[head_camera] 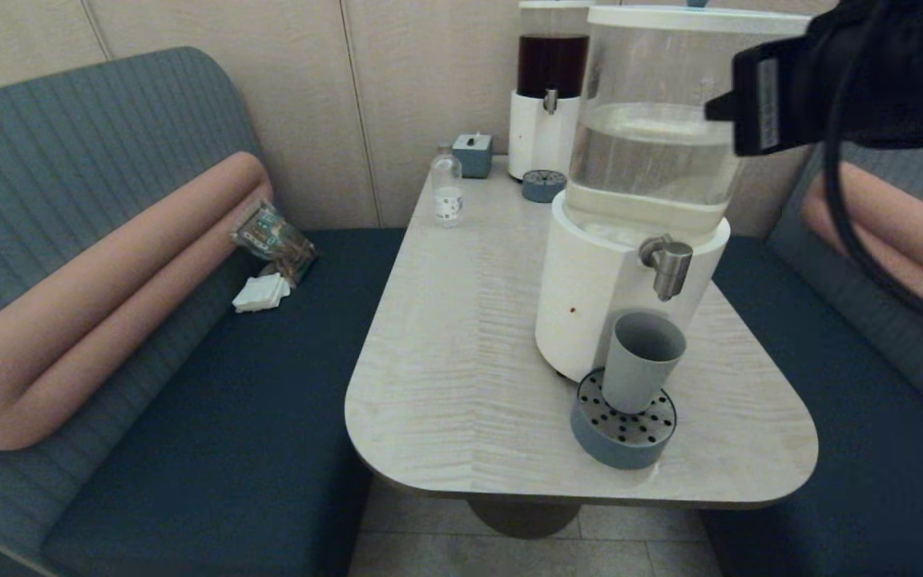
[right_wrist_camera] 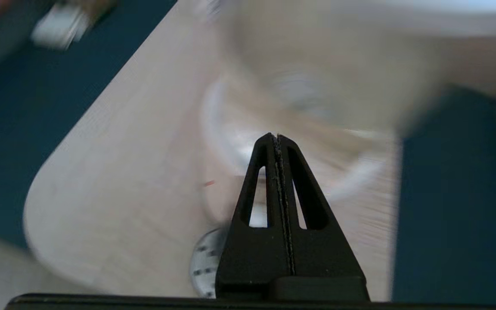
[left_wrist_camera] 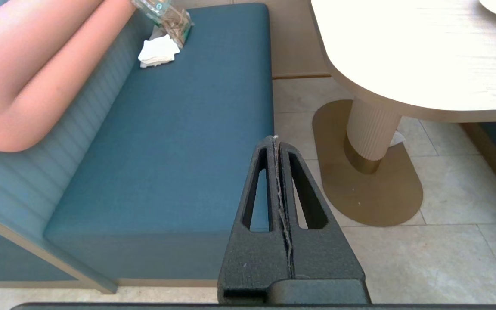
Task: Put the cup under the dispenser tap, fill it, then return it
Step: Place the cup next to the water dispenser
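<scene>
Cup (head_camera: 642, 361) upright on drip tray (head_camera: 623, 433), at six o'clock beneath dispenser tap (head_camera: 668, 267); likely light, rigid, smooth, best gripped mid-wall; right gripper (right_wrist_camera: 277, 137) raised at two o'clock, fingers together; left gripper (left_wrist_camera: 275, 138) parked, fingers together.

Right arm (head_camera: 854, 72): black housing, trailing black cable. Left pincer (left_wrist_camera: 277, 140) and right pincer (right_wrist_camera: 276, 137): matte black, triangular, slotted fingers.

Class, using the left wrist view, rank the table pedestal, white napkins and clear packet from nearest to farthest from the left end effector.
From the left end effector:
1. table pedestal, standing beside the bench.
2. white napkins, far along the bench seat.
3. clear packet, just behind the napkins.
</scene>
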Controlling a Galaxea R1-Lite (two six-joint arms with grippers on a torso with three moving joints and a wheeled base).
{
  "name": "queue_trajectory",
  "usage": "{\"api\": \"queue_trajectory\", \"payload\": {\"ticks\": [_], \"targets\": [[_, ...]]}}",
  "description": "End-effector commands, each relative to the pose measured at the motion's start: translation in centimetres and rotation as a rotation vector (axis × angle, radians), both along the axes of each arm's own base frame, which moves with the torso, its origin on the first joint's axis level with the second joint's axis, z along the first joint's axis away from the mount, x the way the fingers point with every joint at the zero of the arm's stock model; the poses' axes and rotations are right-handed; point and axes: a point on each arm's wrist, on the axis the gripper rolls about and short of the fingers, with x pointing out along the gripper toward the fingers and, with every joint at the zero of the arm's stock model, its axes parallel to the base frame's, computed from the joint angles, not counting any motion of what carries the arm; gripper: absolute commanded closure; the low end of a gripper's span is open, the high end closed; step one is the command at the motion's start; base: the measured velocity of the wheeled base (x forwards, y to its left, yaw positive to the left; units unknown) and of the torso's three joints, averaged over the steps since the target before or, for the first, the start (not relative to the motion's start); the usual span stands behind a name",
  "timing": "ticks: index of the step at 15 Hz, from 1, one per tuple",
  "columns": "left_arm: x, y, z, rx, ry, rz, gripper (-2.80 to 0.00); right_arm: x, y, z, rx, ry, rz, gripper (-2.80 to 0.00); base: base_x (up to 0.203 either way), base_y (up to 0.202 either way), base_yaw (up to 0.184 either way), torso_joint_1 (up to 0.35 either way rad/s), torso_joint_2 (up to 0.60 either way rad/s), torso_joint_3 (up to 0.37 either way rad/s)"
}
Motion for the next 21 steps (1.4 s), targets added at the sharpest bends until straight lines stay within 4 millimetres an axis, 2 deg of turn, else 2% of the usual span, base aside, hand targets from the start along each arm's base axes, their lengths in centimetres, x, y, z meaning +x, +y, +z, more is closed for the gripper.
{"api": "queue_trajectory", "payload": {"ticks": [1, 4, 6, 8, 12, 15, 18, 21], "targets": [[0.0, 0.0, 0.0, -0.001, -0.002, -0.001, 0.00, -4.9, -4.2, 2.8, 0.076, -0.104, -0.063, 0.00, 0.000, 0.000, 0.000, 0.000, 0.00, 0.000], [0.0, 0.0, 0.0, -0.001, -0.002, -0.001, 0.00, -9.9, -9.9, 3.5, 0.112, -0.192, -0.205, 0.00, 0.000, 0.000, 0.000, 0.000, 0.00, 0.000], [0.0, 0.0, 0.0, -0.001, -0.002, -0.001, 0.00, -13.4, -13.4, 2.7, 0.110, -0.237, -0.302, 0.00, 0.000, 0.000, 0.000, 0.000, 0.00, 0.000], [0.0, 0.0, 0.0, -0.001, -0.002, 0.000, 0.00, -17.1, -15.2, 1.3, 0.112, -0.278, -0.322, 0.00, 0.000, 0.000, 0.000, 0.000, 0.00, 0.000], [0.0, 0.0, 0.0, -0.001, -0.002, -0.001, 0.00, -23.1, -15.9, -3.8, 0.116, -0.303, -0.304, 0.00, 0.000, 0.000, 0.000, 0.000, 0.00, 0.000], [0.0, 0.0, 0.0, -0.001, -0.002, -0.001, 0.00, -25.9, -15.9, -7.8, 0.127, -0.310, -0.294, 0.00, 0.000, 0.000, 0.000, 0.000, 0.00, 0.000], [0.0, 0.0, 0.0, -0.001, -0.002, -0.001, 0.00, -26.8, -15.8, -11.1, 0.134, -0.343, -0.310, 0.00, 0.000, 0.000, 0.000, 0.000, 0.00, 0.000], [0.0, 0.0, 0.0, -0.001, -0.003, -0.001, 0.00, -26.7, -15.0, -13.5, 0.118, -0.390, -0.444, 0.00, 0.000, 0.000, 0.000, 0.000, 0.00, 0.000]]}}
